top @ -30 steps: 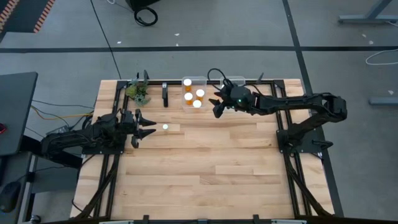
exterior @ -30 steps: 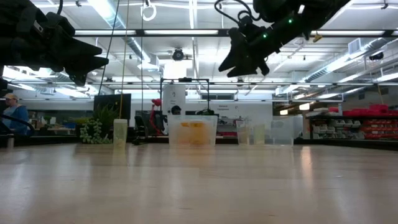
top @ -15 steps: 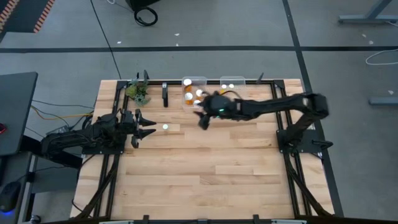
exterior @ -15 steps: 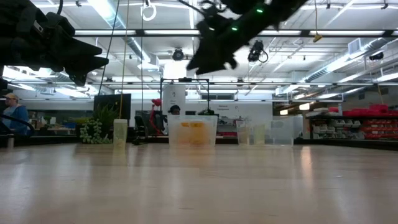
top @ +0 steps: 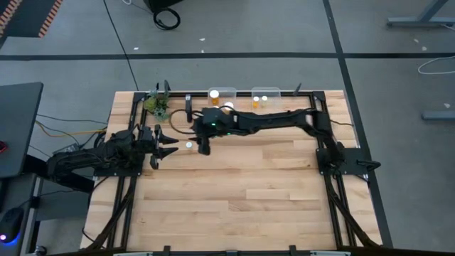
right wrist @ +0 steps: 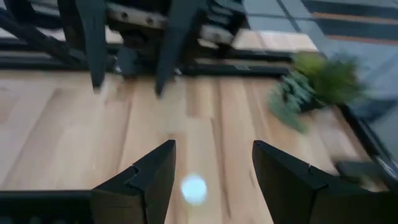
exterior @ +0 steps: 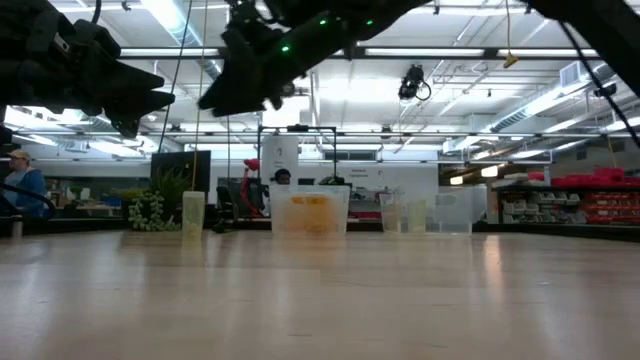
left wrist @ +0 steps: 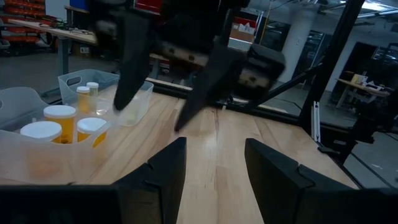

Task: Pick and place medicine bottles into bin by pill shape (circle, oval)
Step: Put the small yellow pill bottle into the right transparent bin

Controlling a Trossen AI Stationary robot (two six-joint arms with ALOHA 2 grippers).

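Observation:
A lone medicine bottle [top: 188, 145] with a white cap stands on the table between my two grippers. In the right wrist view its cap [right wrist: 194, 188] shows below and between my right fingers. My right gripper [top: 202, 147] is open, reaches far toward the table's left and hovers just right of the bottle, above it [exterior: 230, 95]. My left gripper [top: 168, 151] is open and empty, just left of the bottle and also raised [exterior: 150, 100]. More orange bottles [top: 229, 107] stand in a clear bin [top: 222, 91] at the far edge.
A second clear bin [top: 264, 91] with two bottles [top: 256, 100] stands right of the first. A small green plant [top: 158, 104] and a dark upright post [top: 188, 108] stand at the far left. Bare wood lies toward the near edge. A person [exterior: 18, 180] shows in the room behind.
My right gripper has swept from over the bins at the far edge toward the table's left and a little toward the near edge, ending beside the lone bottle. The bottle has stayed where it was.

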